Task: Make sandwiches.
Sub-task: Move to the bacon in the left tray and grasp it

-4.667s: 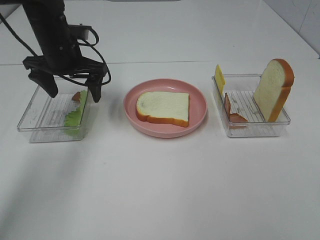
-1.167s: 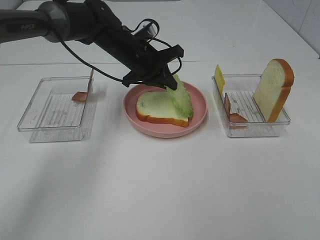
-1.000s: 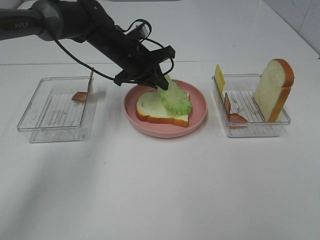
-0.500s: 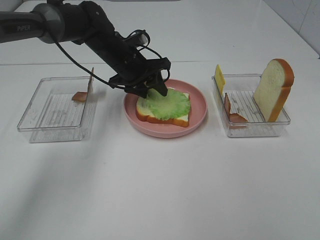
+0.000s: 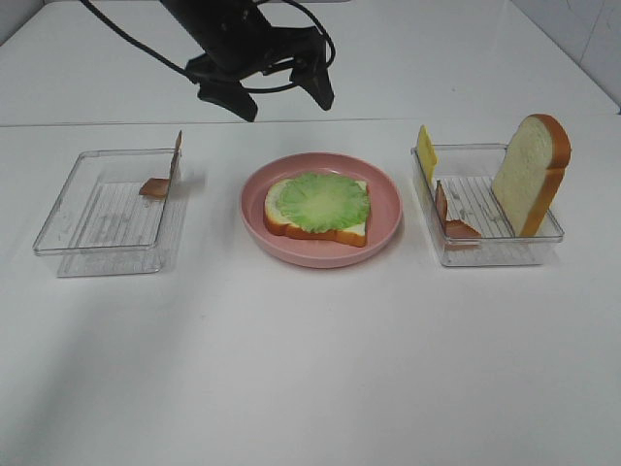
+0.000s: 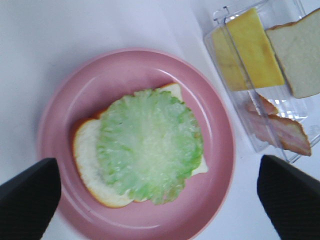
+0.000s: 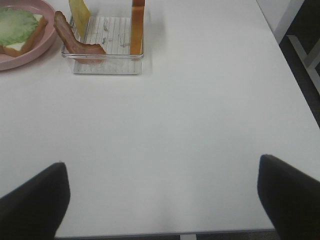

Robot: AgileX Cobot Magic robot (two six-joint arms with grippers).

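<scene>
Lettuce (image 5: 318, 201) lies on a bread slice (image 5: 291, 231) in the plate (image 5: 383, 228); bacon (image 5: 454, 221), cheese (image 5: 426, 150) and the top slice (image 5: 529, 175) sit in the tray (image 5: 485, 254), not yet stacked; left gripper (image 5: 283, 102) hovers above, spread and empty; right gripper (image 7: 162, 200) is likewise spread, holding nothing.

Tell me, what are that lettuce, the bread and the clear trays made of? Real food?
Probably not real. The lettuce leaf looks like soft moulded plastic or rubber: slightly shiny, evenly ruffled. The upright bread slice seems foam or soft plastic: smooth matte face, uniform crust. The right tray looks like rigid clear plastic.
</scene>
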